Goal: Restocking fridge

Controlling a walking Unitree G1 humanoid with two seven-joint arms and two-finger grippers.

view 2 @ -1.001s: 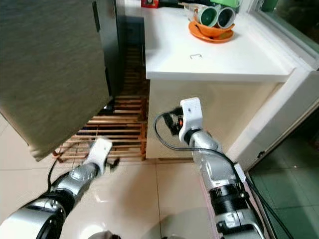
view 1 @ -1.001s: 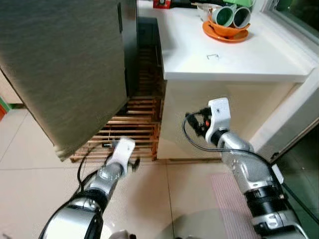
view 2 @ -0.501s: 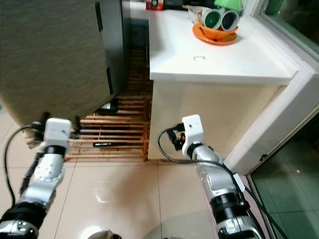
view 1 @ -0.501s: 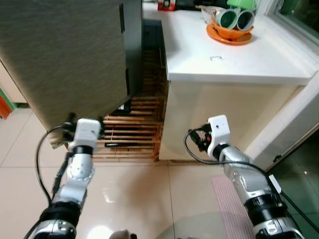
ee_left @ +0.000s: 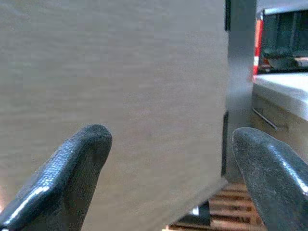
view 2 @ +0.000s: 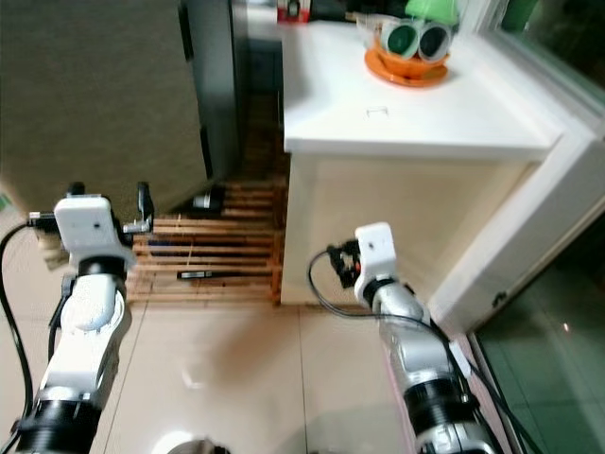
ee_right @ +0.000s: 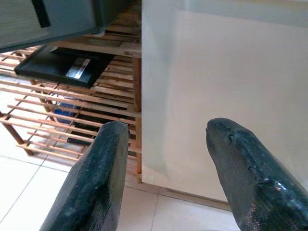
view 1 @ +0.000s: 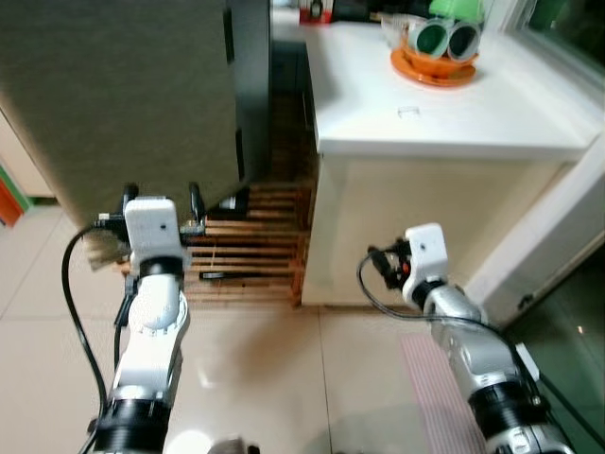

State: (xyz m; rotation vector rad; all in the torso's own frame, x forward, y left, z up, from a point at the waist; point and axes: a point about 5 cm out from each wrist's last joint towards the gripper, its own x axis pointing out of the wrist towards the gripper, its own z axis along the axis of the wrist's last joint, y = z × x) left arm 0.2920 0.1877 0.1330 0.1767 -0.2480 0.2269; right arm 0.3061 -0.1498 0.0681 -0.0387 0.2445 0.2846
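The left pincer [view 1: 159, 200], spread open, was raised at the fridge door [view 1: 123, 104]; its edge could be missed. The right pincer [ee_right: 166, 159] was held open.

A white counter [view 1: 454, 113] is seen on the right, running far back. An orange dish [view 1: 433, 68] is set on its far part, with 2 green cups [view 1: 446, 38] lying in it. A red thing [view 1: 313, 11] is seen at the far end. A wooden slat rack [view 1: 255, 255] is set on the tiled floor [view 1: 284, 378], left of the counter. A black flat thing [ee_right: 62, 62] is kept on the rack.
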